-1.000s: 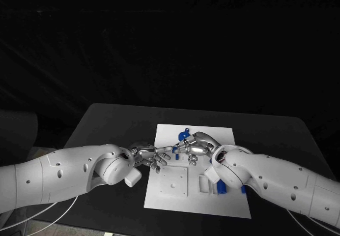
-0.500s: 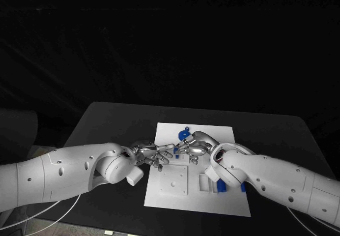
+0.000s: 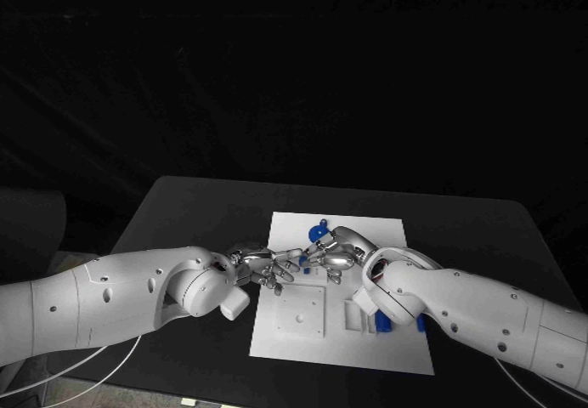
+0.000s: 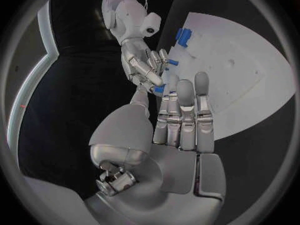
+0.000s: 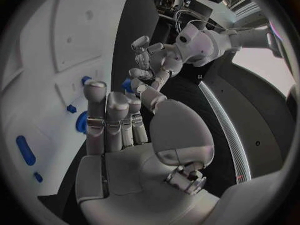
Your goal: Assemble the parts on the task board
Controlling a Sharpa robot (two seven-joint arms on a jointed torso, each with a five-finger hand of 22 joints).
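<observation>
Black bench [image 3: 196, 212], white task board [image 3: 294, 340] at centre. Left hand [image 3: 260, 265] and right hand [image 3: 333, 253] meet fingertip to fingertip above the board's far half, a small blue part [image 4: 160, 89] between them; which hand grasps it, cannot tell. More blue parts [image 3: 318, 229] lie on the board.

You've got the task board [image 3: 300, 331] mid-table [image 3: 183, 212], left hand [image 3: 263, 265] and right hand [image 3: 333, 253] meeting above its middle, one part [image 3: 318, 230] behind the hands, more parts [image 3: 385, 321] on the board's right side under the right arm [image 3: 466, 306]
</observation>
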